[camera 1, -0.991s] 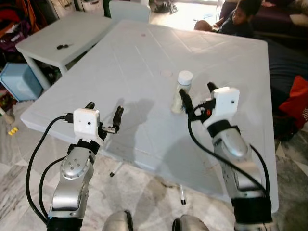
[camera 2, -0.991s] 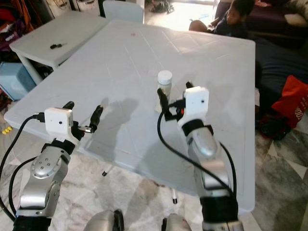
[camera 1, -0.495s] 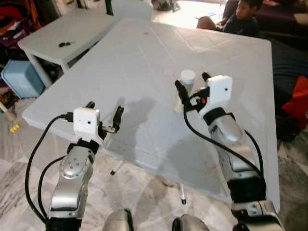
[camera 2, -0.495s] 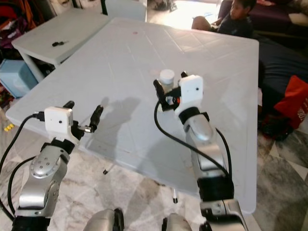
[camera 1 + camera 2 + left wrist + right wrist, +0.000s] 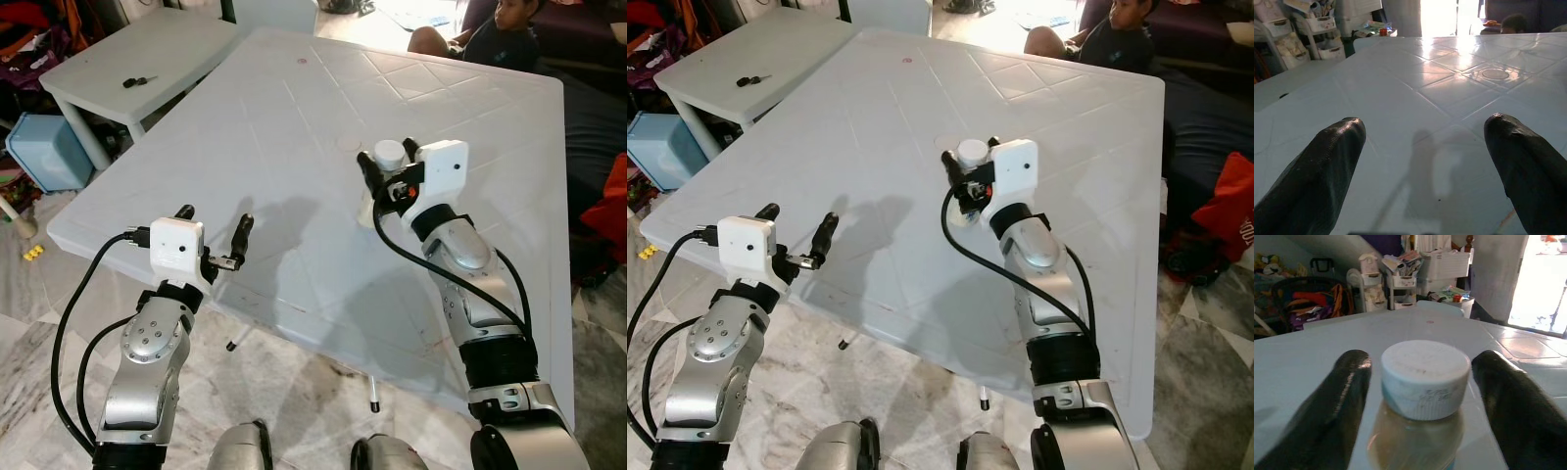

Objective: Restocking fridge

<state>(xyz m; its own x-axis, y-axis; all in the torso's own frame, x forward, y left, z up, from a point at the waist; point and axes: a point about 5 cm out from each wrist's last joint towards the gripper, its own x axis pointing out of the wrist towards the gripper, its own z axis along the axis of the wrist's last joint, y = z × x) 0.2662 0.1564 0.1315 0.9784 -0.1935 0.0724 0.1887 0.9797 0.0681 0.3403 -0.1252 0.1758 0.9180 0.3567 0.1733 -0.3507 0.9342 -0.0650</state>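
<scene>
While the head views show the right pincer spread around a white-capped bottle standing on the white surface, and the left pincer hangs released, the right wrist view confirms nothing is grasped, so restocking has barely begun.

The right arm reaches up toward frame centre, right gripper with jaws spread wide. Lower left, the left gripper hovers, jaws likewise parted.
</scene>
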